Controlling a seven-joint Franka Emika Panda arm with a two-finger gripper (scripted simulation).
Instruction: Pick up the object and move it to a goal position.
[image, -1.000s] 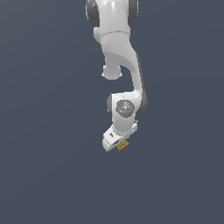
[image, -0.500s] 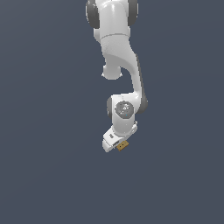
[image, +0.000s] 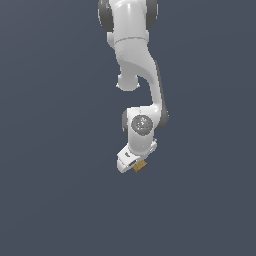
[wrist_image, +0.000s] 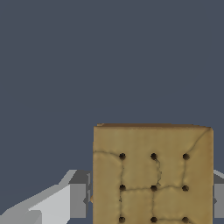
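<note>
The object (wrist_image: 152, 175) is a flat tan-brown square block with a grid of dark dots, filling much of the wrist view between my two fingers (wrist_image: 78, 200). In the exterior view the object (image: 139, 166) shows as a small tan piece at the tip of the white gripper (image: 136, 165), below the arm's wrist joint. The gripper is shut on the object, one finger pressed against each side. The lower part of the block is cut off by the wrist view's edge.
A plain dark grey-blue ground (image: 50, 150) fills both views around the arm (image: 132, 60). No other thing shows.
The arm and the held block have shifted very slightly; the grip is unchanged.
</note>
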